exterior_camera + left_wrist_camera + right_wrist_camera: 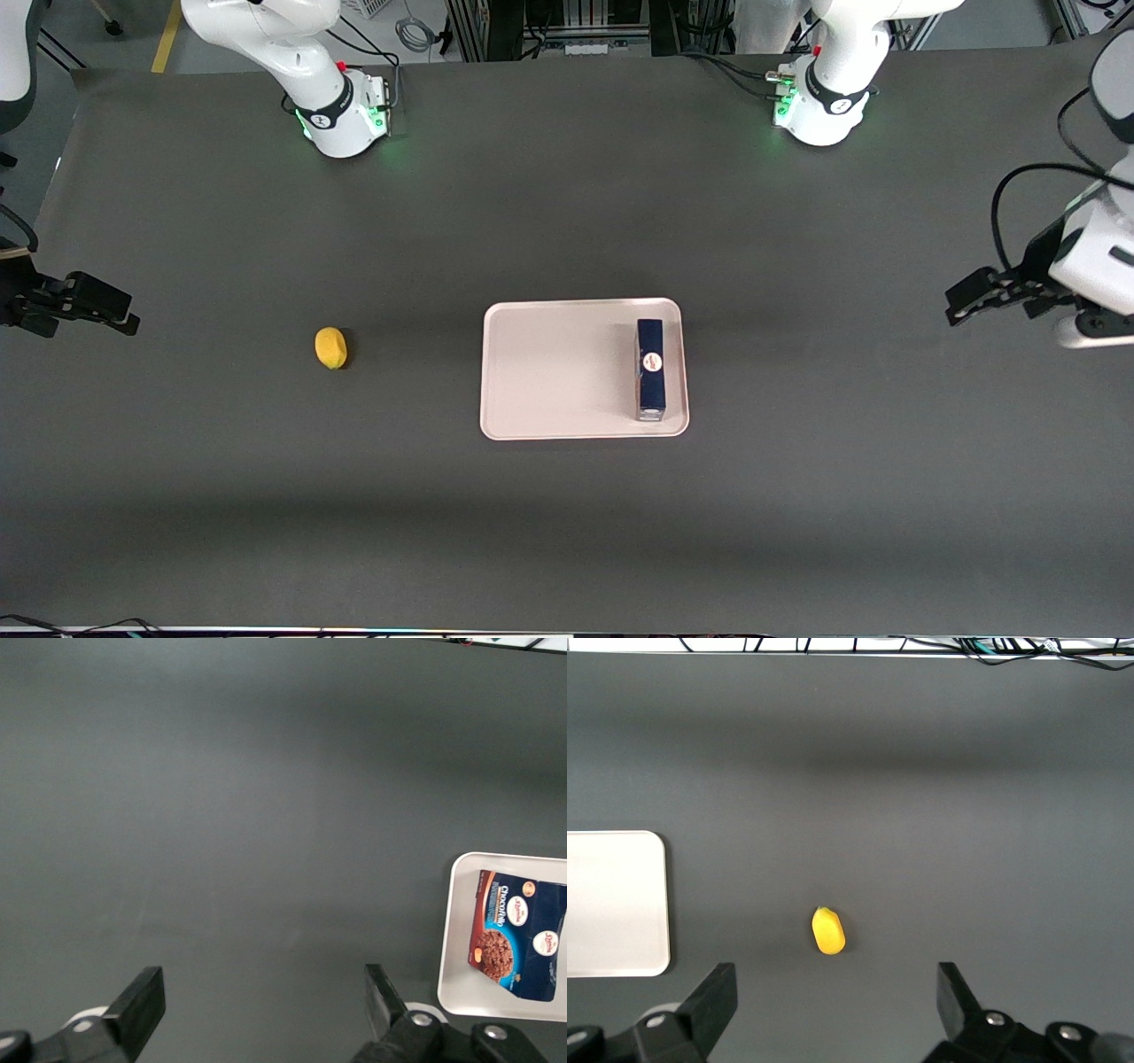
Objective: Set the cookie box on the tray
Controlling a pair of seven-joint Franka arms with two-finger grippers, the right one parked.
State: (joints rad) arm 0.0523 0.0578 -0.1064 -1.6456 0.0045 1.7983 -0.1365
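Front view
Cookie box: the slim dark navy-blue carton cookie box (651,369) is seen standing on its long narrow side on the large pale pink rectangular tray (558,372), along the tray's short edge toward the working arm's end of the desk.
Long axis: it is set parallel to that short edge, one end pointed at the camera, the other at the arm bases; the round white-and-red logo is turned upward.
Gripper: the black two-finger gripper (961,301) is held above the dark grey desk (567,532) at the working arm's end, well apart from the tray, nothing between its fingers.
Yellow lump: a small yellow lump (330,347) is seen on the desk toward the parked arm's end.

Left wrist view
Gripper: the fingers (139,1004) are spread wide over bare desk, released.
Cookie box: the box (521,936) is shown inside the tray's rim (448,939), cookie picture facing sideways.

Right wrist view
Yellow lump: the lump (827,931) is seen apart from a rounded tray corner (656,846).
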